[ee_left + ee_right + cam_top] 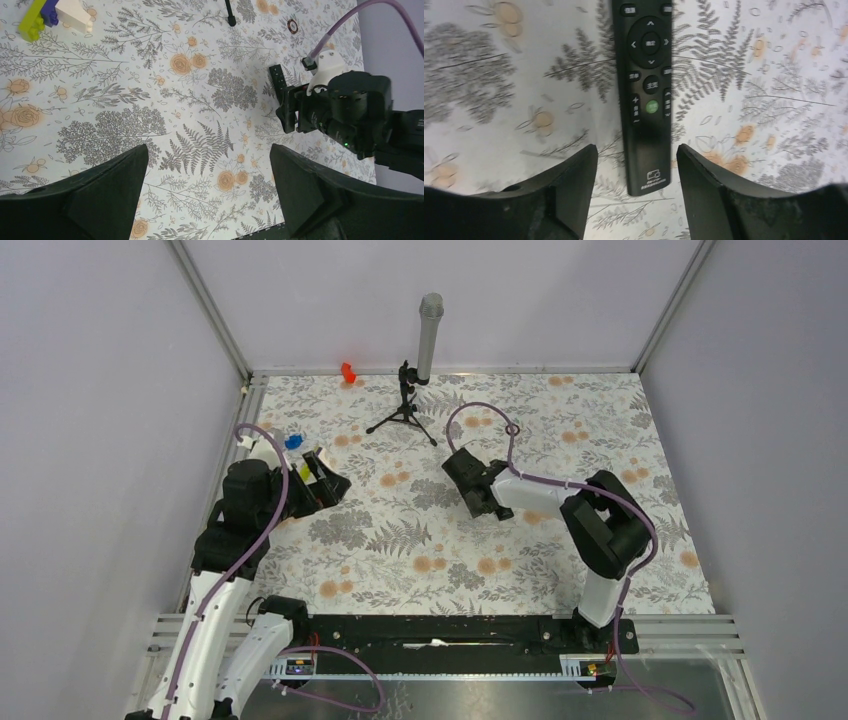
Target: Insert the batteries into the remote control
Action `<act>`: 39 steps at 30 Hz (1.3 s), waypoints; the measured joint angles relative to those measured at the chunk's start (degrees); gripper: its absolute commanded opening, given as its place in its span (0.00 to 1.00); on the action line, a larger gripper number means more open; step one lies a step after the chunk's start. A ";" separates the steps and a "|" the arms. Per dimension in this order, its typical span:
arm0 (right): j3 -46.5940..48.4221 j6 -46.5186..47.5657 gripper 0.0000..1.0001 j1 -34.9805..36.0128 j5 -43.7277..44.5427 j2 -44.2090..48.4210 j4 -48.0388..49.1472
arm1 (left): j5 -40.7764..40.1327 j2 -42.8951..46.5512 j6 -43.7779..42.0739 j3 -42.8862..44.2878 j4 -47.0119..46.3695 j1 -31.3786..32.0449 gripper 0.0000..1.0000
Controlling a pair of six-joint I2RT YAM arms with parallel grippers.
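The remote control (647, 95) is a slim black bar lying face up on the flowered table, buttons showing. Its lower end lies between the open fingers of my right gripper (636, 150), which is low over it, with a gap on each side. In the left wrist view one end of the remote (277, 76) sticks out past the right gripper (289, 111). In the top view the right gripper (465, 472) covers it. My left gripper (209, 148) is open and empty above bare table, at the left side (330, 480). The batteries are not in view.
A black tripod stand (403, 410) with a grey microphone (430, 330) stands at the back centre. A small red piece (348, 372) lies at the back edge. A blue lump (293, 441) and yellow, purple and white blocks (50, 15) lie by the left gripper.
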State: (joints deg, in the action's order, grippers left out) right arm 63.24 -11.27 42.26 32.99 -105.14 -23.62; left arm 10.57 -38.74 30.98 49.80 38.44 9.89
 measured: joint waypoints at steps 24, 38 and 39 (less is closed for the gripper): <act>-9.57 3.21 1.00 -1.03 15.98 83.67 -0.63 | -7.45 9.94 -4.15 7.61 5.20 0.02 0.99; -13.64 18.86 0.99 -1.07 24.90 95.73 9.55 | -11.80 18.34 -5.51 9.35 9.11 0.02 0.99; -13.75 19.06 1.00 -1.07 24.87 95.73 9.86 | -11.08 18.34 -5.49 9.35 9.07 0.02 0.99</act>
State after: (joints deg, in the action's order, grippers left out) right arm 49.50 7.79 41.19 57.87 -9.41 -13.76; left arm -0.51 -20.40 25.50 59.16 47.51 9.91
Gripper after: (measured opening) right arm 0.993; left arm 0.989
